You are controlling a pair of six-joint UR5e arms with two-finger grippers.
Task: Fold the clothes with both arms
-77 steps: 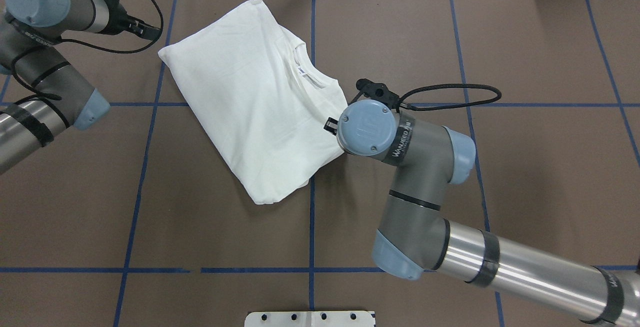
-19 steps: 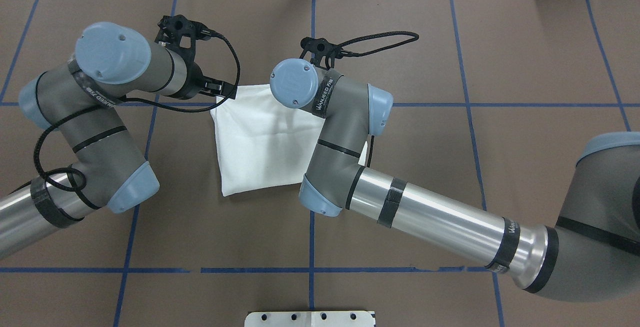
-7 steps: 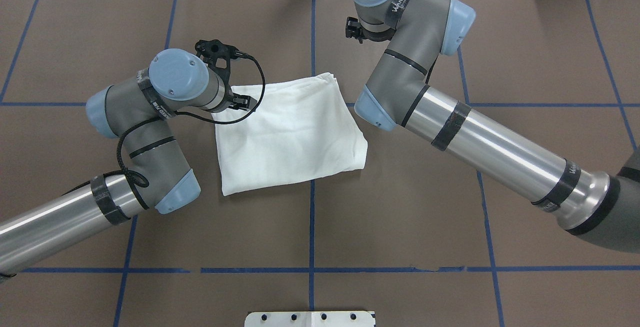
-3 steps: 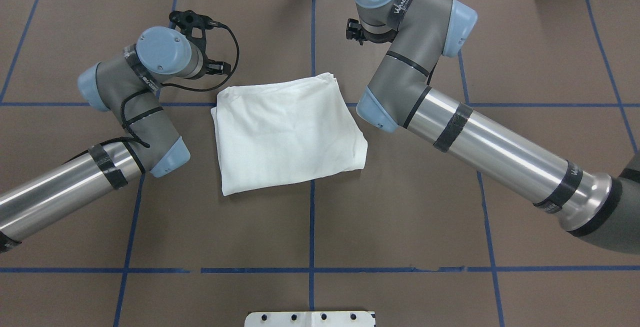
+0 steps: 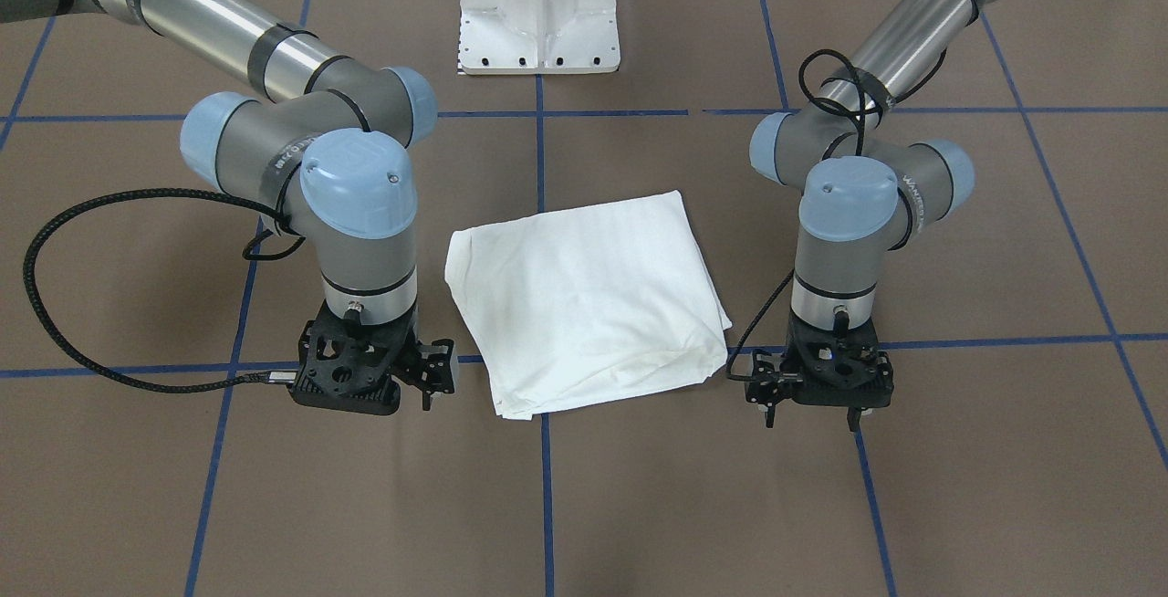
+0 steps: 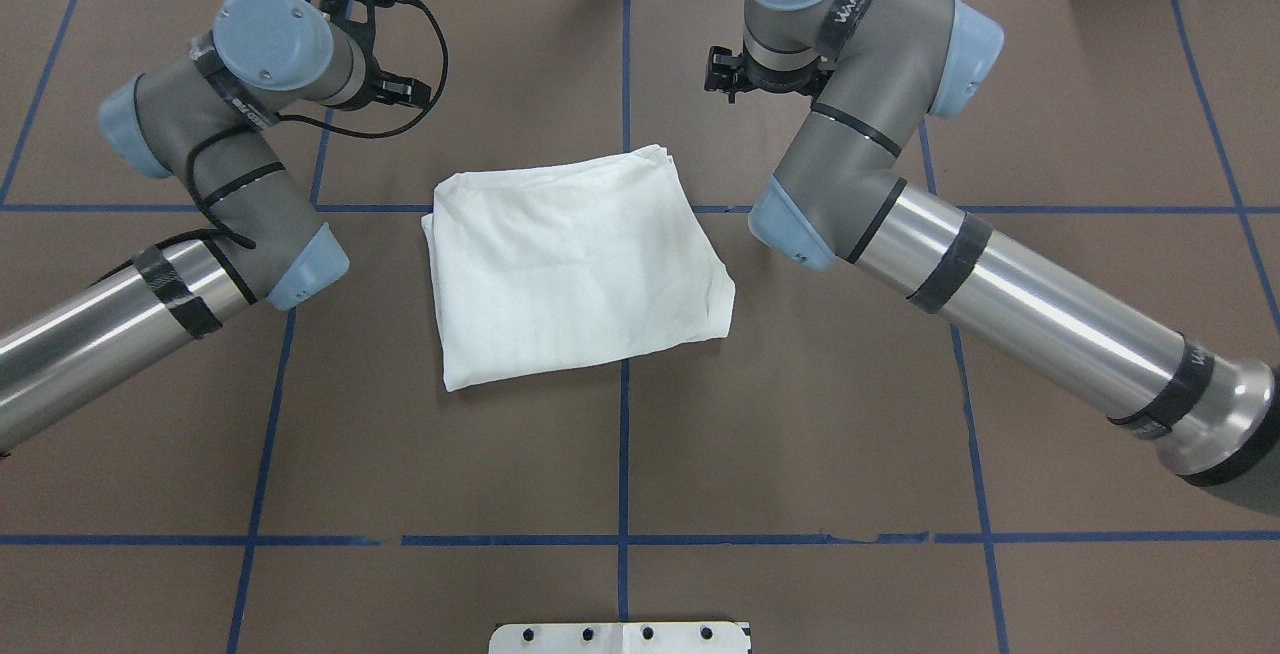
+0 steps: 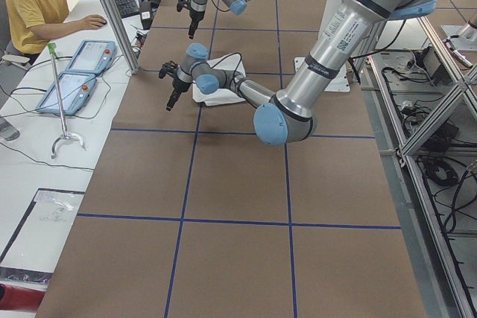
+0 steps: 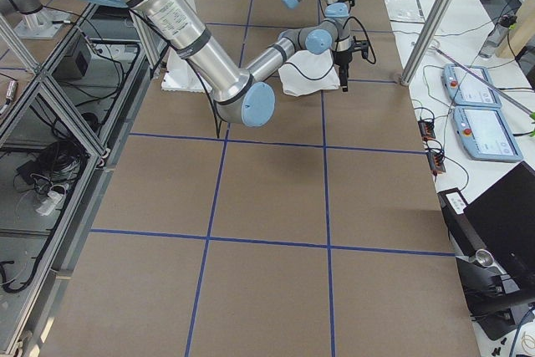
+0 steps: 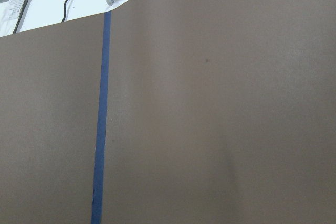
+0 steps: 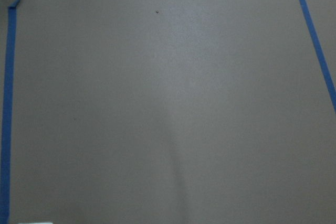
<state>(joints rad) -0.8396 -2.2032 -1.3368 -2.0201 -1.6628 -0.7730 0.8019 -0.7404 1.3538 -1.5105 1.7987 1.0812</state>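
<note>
The white T-shirt (image 6: pixel 575 264) lies folded into a nearly square packet at the middle of the brown surface (image 6: pixel 620 464), slightly askew to the blue tape lines (image 6: pixel 622 494), with bare room between its near edge and the white base plate (image 6: pixel 620 637). Past its far corners, one to each side and clear of the cloth, hang the two tools. The left tool (image 5: pixel 812 419) has its fingers spread and holds nothing. The right tool (image 5: pixel 436 378) is open too and holds nothing. Each sits about as near its own corner, so any further fold would likely draw the far edge toward the robot. Open surface lies all around.
</note>
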